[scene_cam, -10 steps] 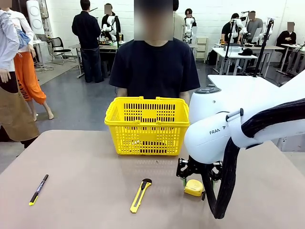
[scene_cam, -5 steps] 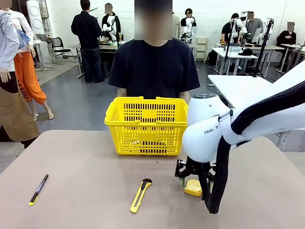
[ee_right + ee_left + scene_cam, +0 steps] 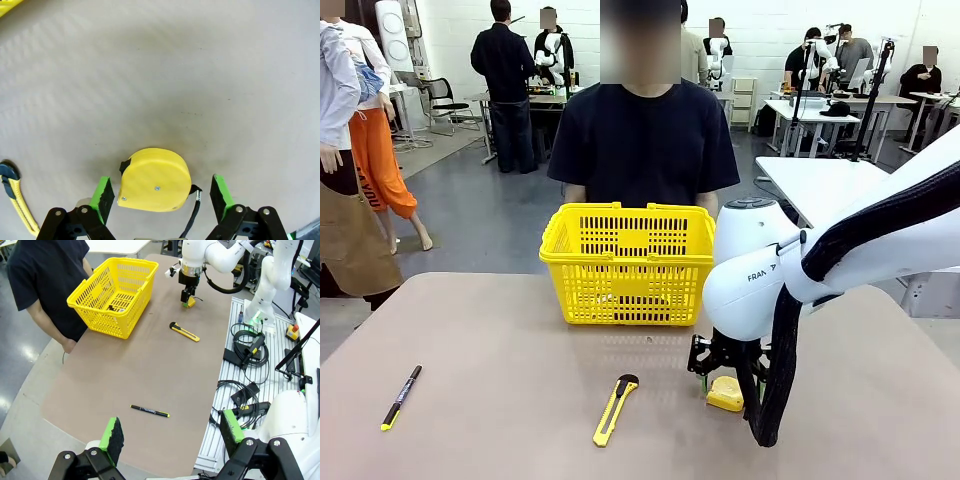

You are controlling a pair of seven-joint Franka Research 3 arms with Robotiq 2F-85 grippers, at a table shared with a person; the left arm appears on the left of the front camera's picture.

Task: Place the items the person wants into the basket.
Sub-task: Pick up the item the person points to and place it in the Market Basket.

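The step in hand was the pick of the tape measure (image 3: 154,180), which lay flat on the tabletop (image 3: 500,350) near the basket (image 3: 629,263), to its right; the right gripper (image 3: 162,192) straddled it with fingers wide, gripping nothing; next, by my judgement, closing and lifting toward the basket; the left gripper (image 3: 172,435) hung spread and empty.

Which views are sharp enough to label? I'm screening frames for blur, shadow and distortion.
Front view: sharp, evenly lit. Right wrist view: the tape measure is crisp between the open right gripper, a soft shadow darkening the table around it. Left wrist view: wide-angle bending at the edges; basket clear.
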